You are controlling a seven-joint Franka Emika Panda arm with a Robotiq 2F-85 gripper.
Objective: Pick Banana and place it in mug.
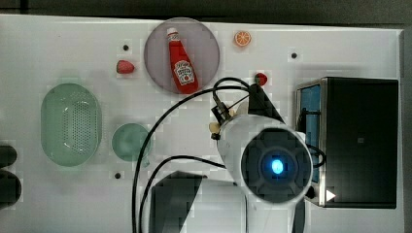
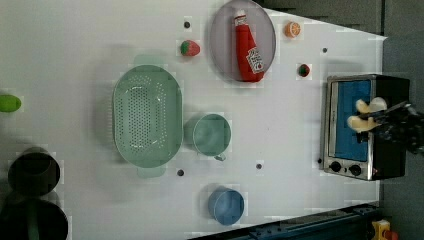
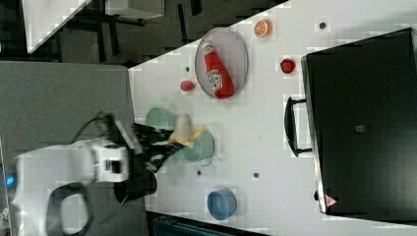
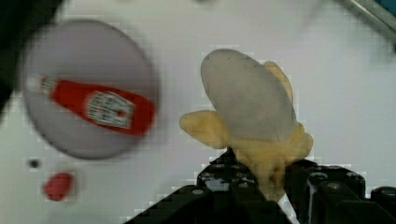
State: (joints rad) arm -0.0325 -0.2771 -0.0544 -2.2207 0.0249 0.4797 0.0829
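Note:
My gripper is shut on the banana, a pale cream toy fruit with yellow peel flaps, pinched at its lower end between the black fingers. In the left view the banana hangs in the gripper in front of the toaster oven's blue door, off the table. From above, a bit of the banana pokes out beside the white arm. The teal-green mug stands upright and apart, toward the top view's left. In the right view the held banana overlaps the mug.
A ketchup bottle lies on the grey plate. The oval perforated green basket sits beside the mug. A blue cup, the toaster oven, two red strawberries and an orange slice also stand around.

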